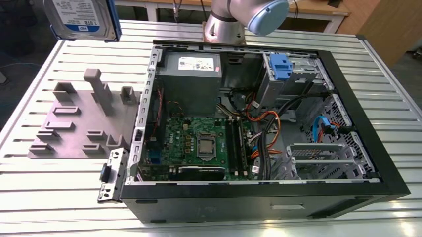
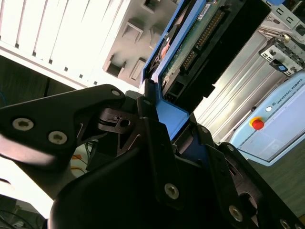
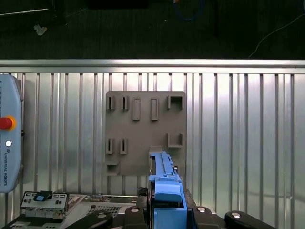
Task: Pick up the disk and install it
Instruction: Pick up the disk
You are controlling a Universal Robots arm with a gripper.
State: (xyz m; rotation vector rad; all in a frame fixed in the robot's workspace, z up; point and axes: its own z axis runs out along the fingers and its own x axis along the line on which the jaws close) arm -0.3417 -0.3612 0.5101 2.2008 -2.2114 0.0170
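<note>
Clearly, disk (image 2: 188,47) clamped edge-on in pincer (image 2: 174,125), high over grey fixture plate (image 3: 143,133).

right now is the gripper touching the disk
Touching. The second wrist view shows the gripper clamped on the blue side rail of the disk, with no gap between them.

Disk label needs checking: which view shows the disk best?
The exterior view: the disk shows its labelled face there. The second wrist view shows its circuit-board underside, the first wrist view its blue rail edge-on.
</note>
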